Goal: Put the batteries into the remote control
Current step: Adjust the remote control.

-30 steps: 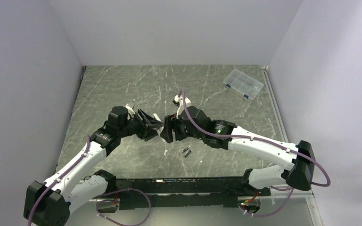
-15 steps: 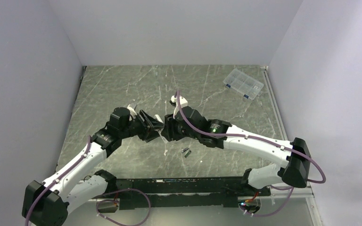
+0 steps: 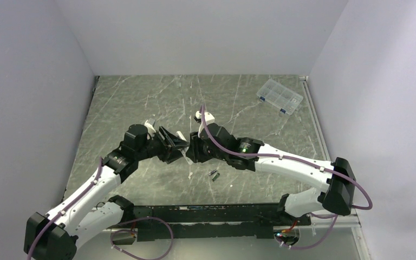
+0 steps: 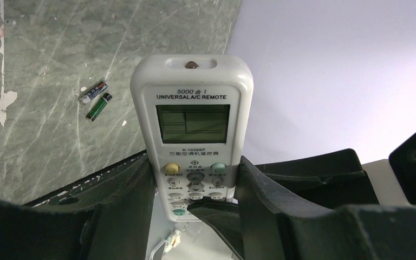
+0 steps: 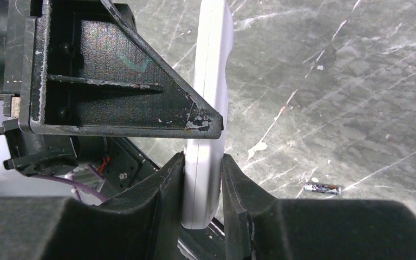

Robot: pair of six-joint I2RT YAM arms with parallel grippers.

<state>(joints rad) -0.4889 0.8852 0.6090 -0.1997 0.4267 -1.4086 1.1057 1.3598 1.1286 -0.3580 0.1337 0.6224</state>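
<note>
Two-armed hold over the marble-patterned worktop (image 3: 141, 103): at left, the left fingers (image 4: 124, 200) clamp the remote control (image 4: 191, 141) by its long edges around the button end. The display and the emitter tip stick out clear beyond them. The unit is held up off the surface at mid-table, between the two arms.

At centre, the right fingers (image 5: 160, 200) stand narrow, pressed flat on the face and back of the same remote control near one end, so both arms grip it at once. The back of the casing faces away from every view, and it cannot be told whether the battery bay is open or covered.

Just right of centre and nearer the arm bases, the batteries (image 3: 214, 174) lie side by side on the worktop, well apart from either arm and not yet picked up. A clear compartmented box (image 3: 279, 97) sits at the far right corner.

The step in hand looks like a shared grasp or handover to turn the remote control before loading; no cell is in yet. The next move probably calls for one arm to let go and for the bay to face up. The freed fingers would then need a fine pinch on a small round cell that rolls easily.
</note>
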